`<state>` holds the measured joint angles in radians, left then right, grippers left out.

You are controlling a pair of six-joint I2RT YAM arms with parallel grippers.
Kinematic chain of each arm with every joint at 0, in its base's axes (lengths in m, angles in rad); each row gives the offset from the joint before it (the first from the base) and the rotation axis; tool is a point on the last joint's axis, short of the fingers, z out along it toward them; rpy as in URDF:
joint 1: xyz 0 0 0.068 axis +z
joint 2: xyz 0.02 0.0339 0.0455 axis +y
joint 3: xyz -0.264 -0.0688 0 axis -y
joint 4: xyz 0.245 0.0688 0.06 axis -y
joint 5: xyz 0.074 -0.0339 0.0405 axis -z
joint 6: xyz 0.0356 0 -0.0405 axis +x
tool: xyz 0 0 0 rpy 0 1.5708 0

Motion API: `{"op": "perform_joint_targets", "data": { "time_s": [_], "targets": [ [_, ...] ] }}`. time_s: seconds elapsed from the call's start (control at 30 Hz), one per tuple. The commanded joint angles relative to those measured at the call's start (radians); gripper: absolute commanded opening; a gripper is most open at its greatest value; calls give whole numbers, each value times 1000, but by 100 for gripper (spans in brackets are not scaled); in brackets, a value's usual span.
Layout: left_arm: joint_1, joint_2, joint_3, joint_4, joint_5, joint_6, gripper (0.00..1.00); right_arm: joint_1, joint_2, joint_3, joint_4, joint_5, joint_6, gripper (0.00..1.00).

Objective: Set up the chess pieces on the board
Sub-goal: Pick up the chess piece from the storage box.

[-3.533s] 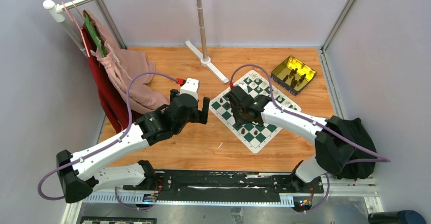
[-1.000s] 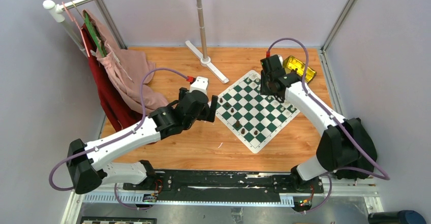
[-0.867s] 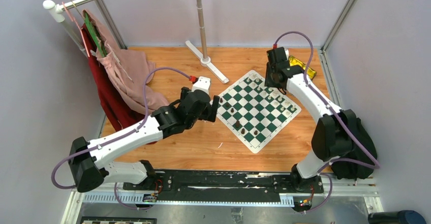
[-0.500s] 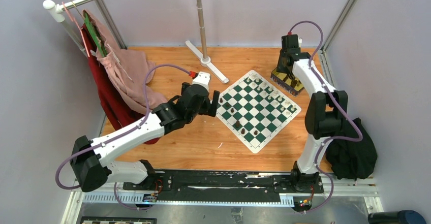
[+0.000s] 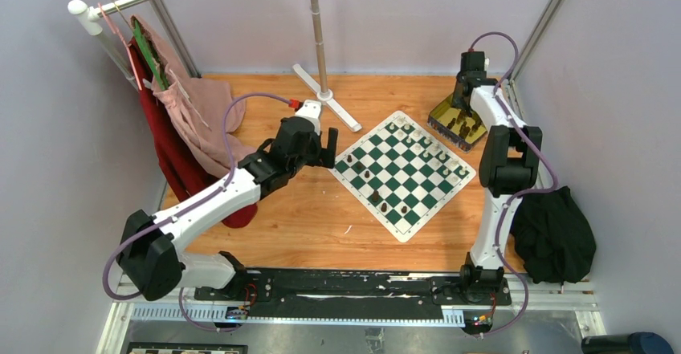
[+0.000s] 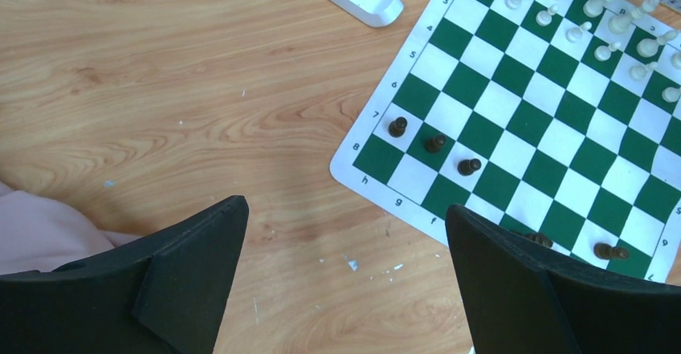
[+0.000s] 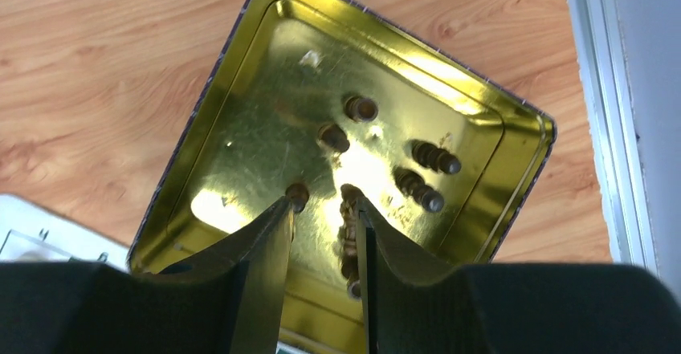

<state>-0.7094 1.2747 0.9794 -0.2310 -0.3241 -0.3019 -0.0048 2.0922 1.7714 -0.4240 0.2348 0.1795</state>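
The green and white board (image 5: 417, 179) lies right of the table's centre. White chess pieces (image 5: 417, 141) stand along its far edge, and a few dark ones (image 5: 375, 197) sit near its left and front edges. In the left wrist view three dark pieces (image 6: 435, 142) stand upright on the board (image 6: 514, 113), and two (image 6: 610, 250) more stand by its near edge. My left gripper (image 6: 345, 233) hangs wide open over bare wood beside the board's left corner. My right gripper (image 7: 323, 205) is open, its fingers held over the gold tin (image 7: 205, 125) and several dark pieces (image 7: 332, 137); one piece (image 7: 347, 233) lies below the gap between the fingers.
The gold tin (image 5: 458, 121) sits at the back right near the wall rail. A pole stand with a white foot (image 5: 325, 97) stands behind the board. Pink and red garments (image 5: 189, 117) hang at the left. A black cloth (image 5: 554, 242) lies at the right.
My right arm has swung from over the board to the back right and come over the gold tin. My left gripper has drifted slightly left and back, staying open.
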Motion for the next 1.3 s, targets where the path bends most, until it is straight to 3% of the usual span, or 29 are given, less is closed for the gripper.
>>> {"op": "perform_joint_targets", "data": {
  "time_s": [0.0,0.53,1.27],
  "targets": [
    [31,27,-15,65,58,23,100,-31,64,66,27,-9,-37,39],
    [83,110,-2,107,103,21,100,-53,188,191,8,-19,-18,43],
    [97,154,12,121,114,7,100,-61,242,204,1,-48,-9,41]
  ]
}}
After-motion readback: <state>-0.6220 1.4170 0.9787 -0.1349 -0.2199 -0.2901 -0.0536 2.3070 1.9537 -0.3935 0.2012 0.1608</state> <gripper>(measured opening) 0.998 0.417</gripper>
